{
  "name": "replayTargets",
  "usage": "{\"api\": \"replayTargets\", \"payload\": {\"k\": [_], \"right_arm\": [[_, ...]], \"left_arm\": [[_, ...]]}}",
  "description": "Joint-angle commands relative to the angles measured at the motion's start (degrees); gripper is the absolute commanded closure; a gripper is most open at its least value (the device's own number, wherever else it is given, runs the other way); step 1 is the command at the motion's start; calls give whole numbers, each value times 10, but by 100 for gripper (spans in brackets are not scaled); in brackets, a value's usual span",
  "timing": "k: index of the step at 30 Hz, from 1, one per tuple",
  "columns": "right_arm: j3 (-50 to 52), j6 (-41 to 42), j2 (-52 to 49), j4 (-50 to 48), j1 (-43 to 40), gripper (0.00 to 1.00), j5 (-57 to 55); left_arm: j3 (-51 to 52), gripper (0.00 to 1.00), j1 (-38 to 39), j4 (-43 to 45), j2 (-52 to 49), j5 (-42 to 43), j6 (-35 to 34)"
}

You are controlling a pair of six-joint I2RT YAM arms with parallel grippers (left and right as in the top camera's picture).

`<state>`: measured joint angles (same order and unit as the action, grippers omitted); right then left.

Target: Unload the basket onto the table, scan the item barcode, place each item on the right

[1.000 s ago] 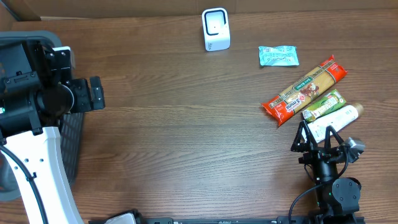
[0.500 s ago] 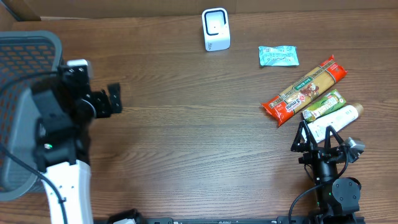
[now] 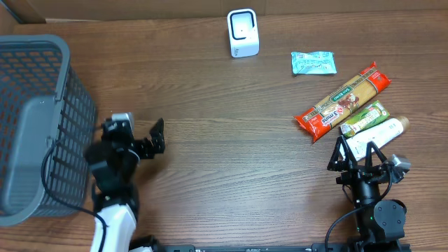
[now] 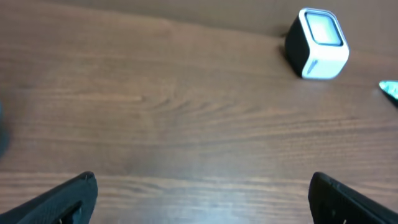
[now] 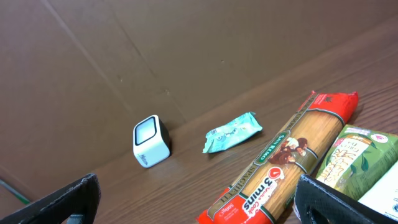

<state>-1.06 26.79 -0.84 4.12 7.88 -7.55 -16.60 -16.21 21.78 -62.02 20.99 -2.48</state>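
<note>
Both arms at the near edge of the wooden table (image 3: 231,161).

My left gripper (image 4: 202,208) — jaws spread wide, nothing between them. It sits just right of the grey mesh basket (image 3: 70,105) and looks across bare wood toward the white scanner (image 3: 243,33), which stands upright at the far edge, well apart from me.

My right gripper (image 3: 355,155) — jaws likewise wide apart, empty. Its fingertips are well above the level of the white tube (image 3: 381,131).

The items to scan all lie at the right. The red pasta packet (image 3: 343,101) lies on a diagonal. The green packet (image 3: 364,117) lies alongside it, touching or nearly so, with the tube next on the near side. The teal sachet (image 3: 313,62) lies flat by itself, between the pasta and the scanner. None of them is held or lifted. I cannot make out a barcode on any of them.
</note>
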Motion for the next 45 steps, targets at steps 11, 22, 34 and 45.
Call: {"api": "replayTargets", "payload": {"k": [11,22,34,45], "right_arm": [[6,-1,7,-3,-2,0,-3],[6,-1,7,-3,-2,0,-3],[6,-1,7,-3,-2,0,-3],[6,-1,7,-3,-2,0,-3]], "left_arm": [[163,0,-3,179,11,-1,-36],[163,1,-3,-94,11,-81,-84],[163,0,-3,-145,19,-94,-83],[163,0,-3,-145,84,-94,-83]]}}
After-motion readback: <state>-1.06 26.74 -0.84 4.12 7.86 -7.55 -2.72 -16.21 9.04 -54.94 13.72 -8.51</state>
